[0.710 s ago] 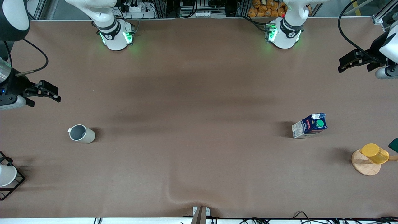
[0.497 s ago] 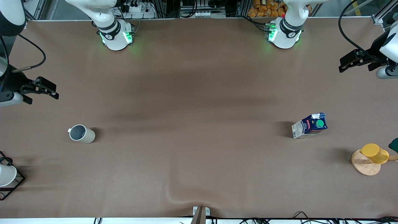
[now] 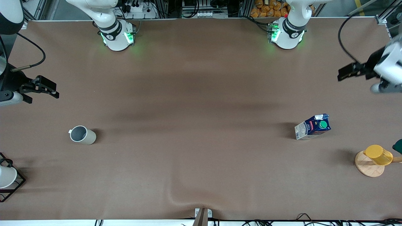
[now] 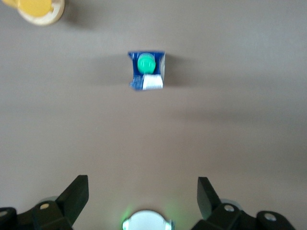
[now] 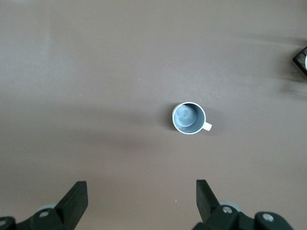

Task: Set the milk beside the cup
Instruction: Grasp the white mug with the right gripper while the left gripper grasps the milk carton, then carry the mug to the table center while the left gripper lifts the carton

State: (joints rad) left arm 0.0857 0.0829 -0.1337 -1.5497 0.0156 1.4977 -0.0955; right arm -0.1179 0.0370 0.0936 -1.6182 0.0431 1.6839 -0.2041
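Milk (image 3: 312,126) upright on the bench toward the left arm's end, well apart from the cup (image 3: 82,135). Left gripper (image 4: 143,197) and right gripper (image 5: 141,199) both high over the bench, jaws apart, empty. Carton likely light, crushable, smooth; best gripped across flat sides below the gable.

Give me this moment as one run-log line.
left gripper: open, empty, in the air at its table end | right gripper: open, empty | milk: upright, untouched | cup: upright, far from milk
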